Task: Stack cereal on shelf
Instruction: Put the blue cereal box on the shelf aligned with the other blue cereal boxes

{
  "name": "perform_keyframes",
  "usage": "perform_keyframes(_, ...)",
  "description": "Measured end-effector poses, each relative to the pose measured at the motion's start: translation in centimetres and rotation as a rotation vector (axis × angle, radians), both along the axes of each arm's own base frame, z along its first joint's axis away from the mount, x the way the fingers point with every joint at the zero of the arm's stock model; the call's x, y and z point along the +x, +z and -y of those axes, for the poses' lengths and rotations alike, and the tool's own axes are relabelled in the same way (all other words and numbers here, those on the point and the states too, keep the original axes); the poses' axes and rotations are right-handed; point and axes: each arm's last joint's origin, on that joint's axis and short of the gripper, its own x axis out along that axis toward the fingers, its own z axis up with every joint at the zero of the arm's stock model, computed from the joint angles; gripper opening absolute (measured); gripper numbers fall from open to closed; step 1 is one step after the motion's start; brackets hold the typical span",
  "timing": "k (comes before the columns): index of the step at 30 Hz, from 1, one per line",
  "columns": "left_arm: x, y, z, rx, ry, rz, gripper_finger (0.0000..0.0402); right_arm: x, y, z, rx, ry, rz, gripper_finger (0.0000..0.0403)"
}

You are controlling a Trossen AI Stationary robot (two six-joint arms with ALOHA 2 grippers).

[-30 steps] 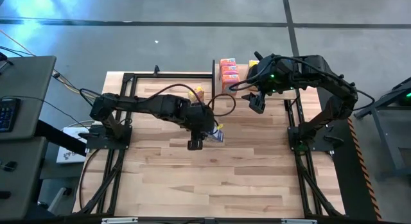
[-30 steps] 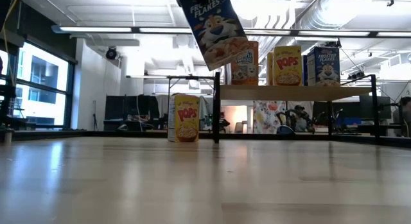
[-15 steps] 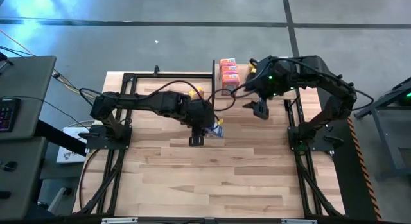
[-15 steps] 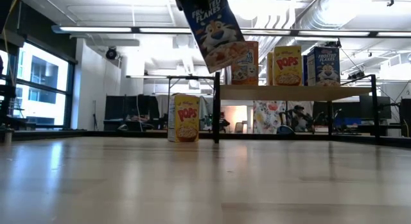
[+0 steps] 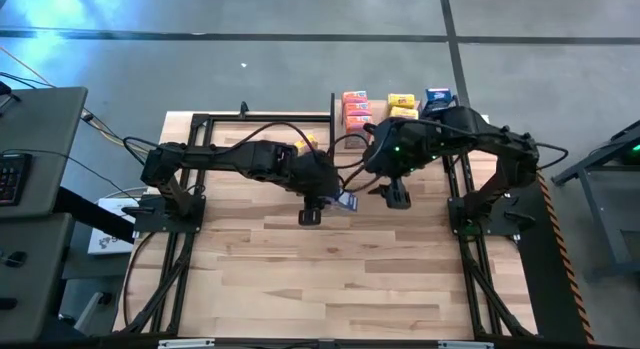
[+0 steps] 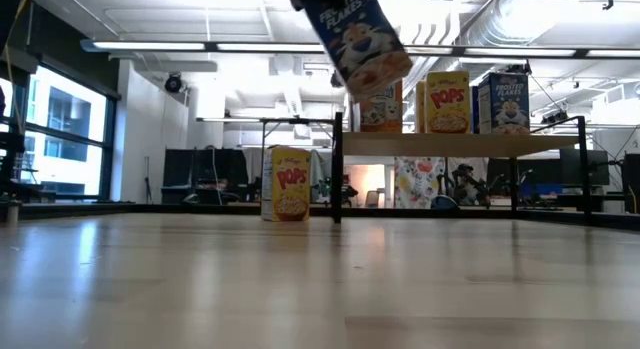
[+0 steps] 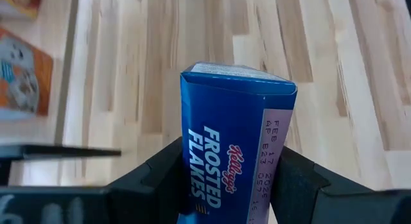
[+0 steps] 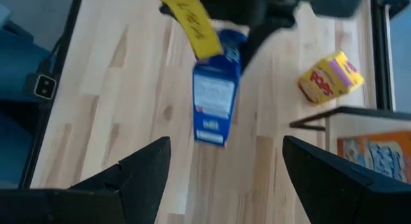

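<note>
Cardboard looked light and crushable: the blue box [image 7: 234, 144] hung tilted in front of the shelf [image 5: 395, 124], left gripper [image 7: 225, 179] clamped on its broad faces. Right gripper [image 8: 221, 166], jaws wide apart, hovered near; I'd grip the flat faces, gently

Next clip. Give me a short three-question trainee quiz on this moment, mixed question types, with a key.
1. True or false: the left gripper is shut on the blue cereal box.
2. The right gripper is: A) open, holding nothing; B) shut on a yellow box; C) resting on the shelf.
3. In the low view, which box stands on the table beside the shelf?

Key
1. True.
2. A.
3. The yellow cereal box.
</note>
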Motion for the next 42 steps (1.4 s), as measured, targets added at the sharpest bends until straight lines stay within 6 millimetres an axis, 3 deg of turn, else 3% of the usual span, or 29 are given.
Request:
perform_keyframes(8,0.8,0.7,-0.2,0.04,-0.017,0.108,0.0174,-0.1,0.0,-0.5,-0.005,0.021,-0.002,0.0293)
perform_keyframes(14,1.0,0.8,-0.7,0.051,-0.003,0.132,0.0174,-1.7,1.4,-0.1,-0.032,-0.044,-0.013,0.0293)
perform_keyframes(19,1.0,0.8,-0.9,0.051,0.005,0.129,0.0174,-4.8,3.3,-0.2,-0.009,-0.058,0.071,0.0293)
perform_keyframes(24,1.0,0.8,-0.9,0.05,0.005,0.13,0.0174,-8.3,3.2,-0.2,-0.036,-0.124,0.087,0.0293)
perform_keyframes(28,1.1,0.9,-0.9,0.05,0.005,0.136,0.0174,-10.4,1.6,-0.1,-0.053,-0.2,0.115,0.0293)
perform_keyframes(32,1.1,0.9,-0.9,0.05,0.005,0.142,0.0174,-11.0,-0.9,-0.2,-0.032,-0.205,0.218,0.0293)
perform_keyframes(42,1.2,1.0,-0.9,0.033,0.025,0.157,0.0174,-8.5,-7.7,-0.4,-0.113,-0.149,0.35,0.0293)
